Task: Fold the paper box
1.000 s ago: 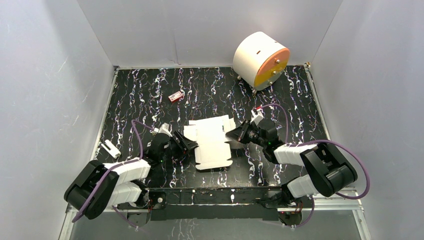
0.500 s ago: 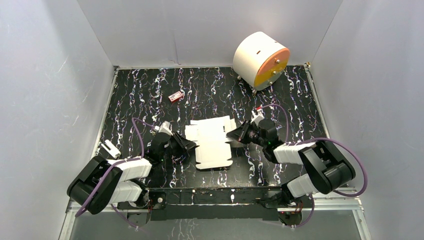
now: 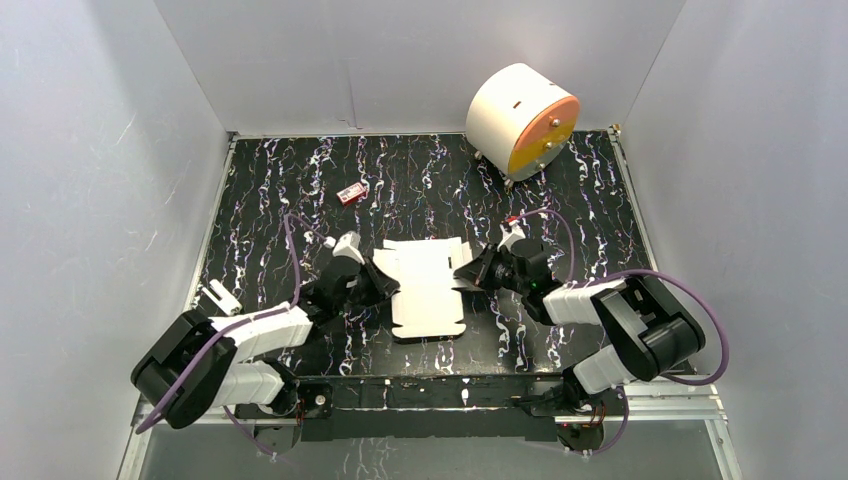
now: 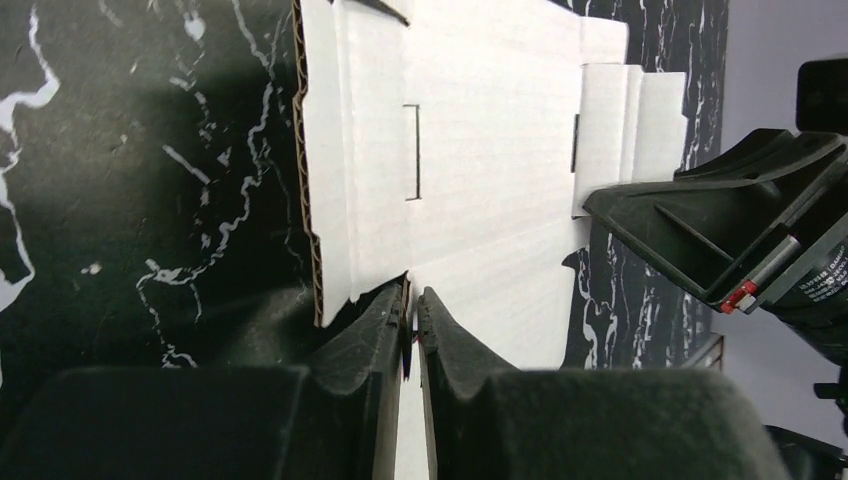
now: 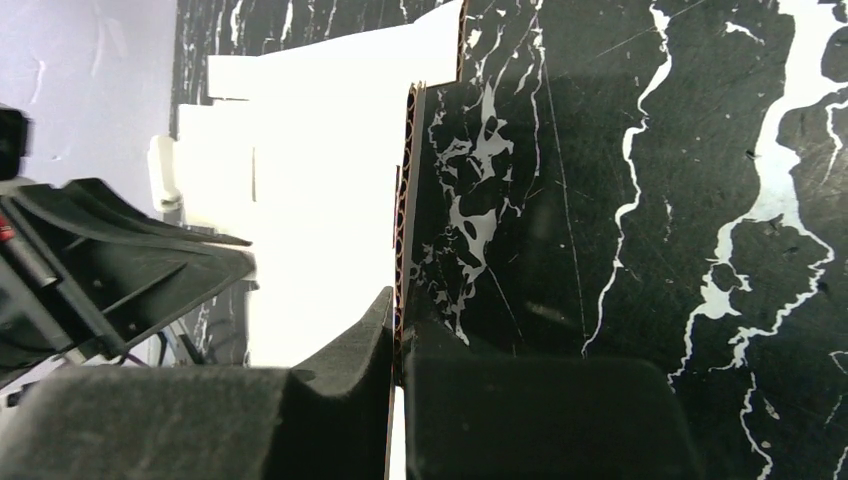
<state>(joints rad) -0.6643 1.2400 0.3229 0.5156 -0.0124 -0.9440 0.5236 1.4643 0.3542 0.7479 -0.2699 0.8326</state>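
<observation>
The paper box [image 3: 428, 285] is a flat white die-cut cardboard sheet with tabs, lying in the middle of the black marbled table [image 3: 270, 200]. My left gripper [image 3: 385, 286] is at its left edge, shut on the sheet; the left wrist view shows the jaws [image 4: 412, 300] pinching the cardboard [image 4: 490, 150]. My right gripper [image 3: 466, 270] is at the sheet's right edge, shut on it; the right wrist view shows the corrugated edge [image 5: 402, 230] clamped between the fingers [image 5: 397, 320]. Each wrist view shows the opposite gripper across the sheet.
A big white cylinder with an orange face [image 3: 522, 120] stands at the back right. A tiny red item [image 3: 351, 193] lies behind the sheet. A small white object [image 3: 220, 297] lies at the table's left edge. Grey walls enclose three sides.
My left gripper moved forward and right onto the sheet's left edge and closed on it. The sheet shifted slightly right. My right gripper stayed at the right edge.
</observation>
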